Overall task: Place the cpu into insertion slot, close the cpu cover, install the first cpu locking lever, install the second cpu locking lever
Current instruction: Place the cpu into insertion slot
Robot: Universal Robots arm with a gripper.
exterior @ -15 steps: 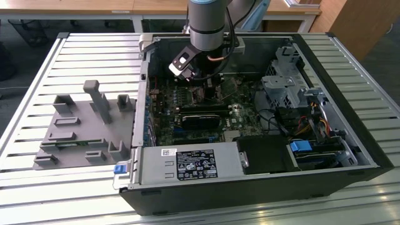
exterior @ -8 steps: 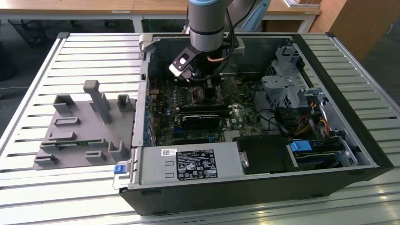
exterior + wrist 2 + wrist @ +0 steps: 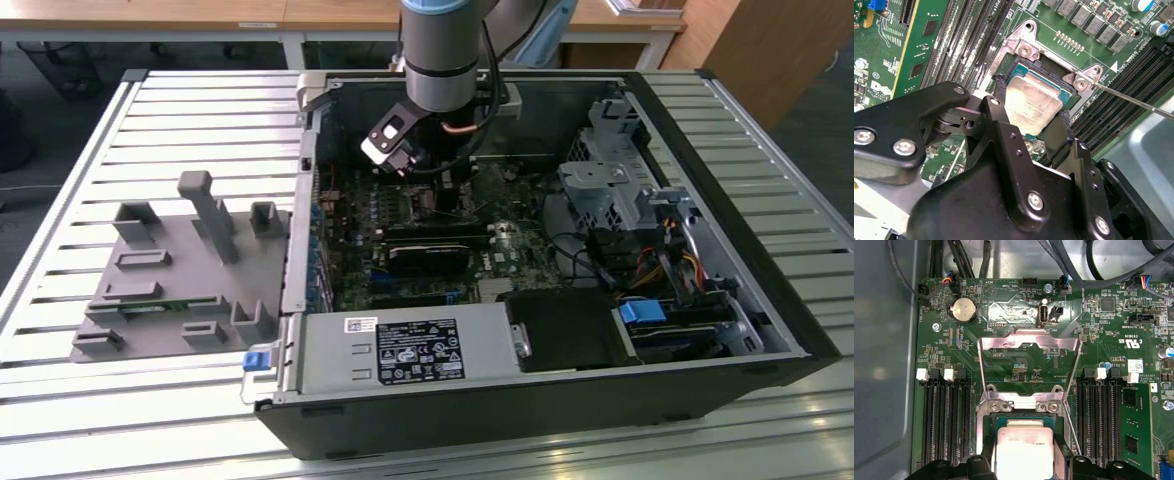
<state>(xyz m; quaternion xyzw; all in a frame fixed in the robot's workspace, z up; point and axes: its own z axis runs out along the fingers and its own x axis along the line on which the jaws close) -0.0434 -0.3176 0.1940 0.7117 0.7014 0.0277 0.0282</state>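
My gripper [image 3: 1030, 111] is shut on the cpu [image 3: 1032, 102], a small square chip with a dull silver face, one black finger [image 3: 999, 102] on each of two opposite edges. The cpu sits level right over the insertion slot [image 3: 1021, 74], whose dark frame shows around it; whether it is seated I cannot tell. In the first wrist view the cpu [image 3: 1024, 450] lies between the gripper's [image 3: 1024, 462] fingers, and the cpu cover [image 3: 1029, 341] stands swung open beyond the slot [image 3: 1024, 419]. In the exterior view the gripper [image 3: 441, 185] reaches down inside the computer case.
A thin metal locking lever [image 3: 1134, 102] sticks out beside the slot, free of its catch. Long black memory slots [image 3: 946, 420] flank the socket on both sides. The open case [image 3: 747, 300] holds cables and a power supply [image 3: 400, 350]. A grey fixture block [image 3: 174, 270] lies at the exterior view's left.
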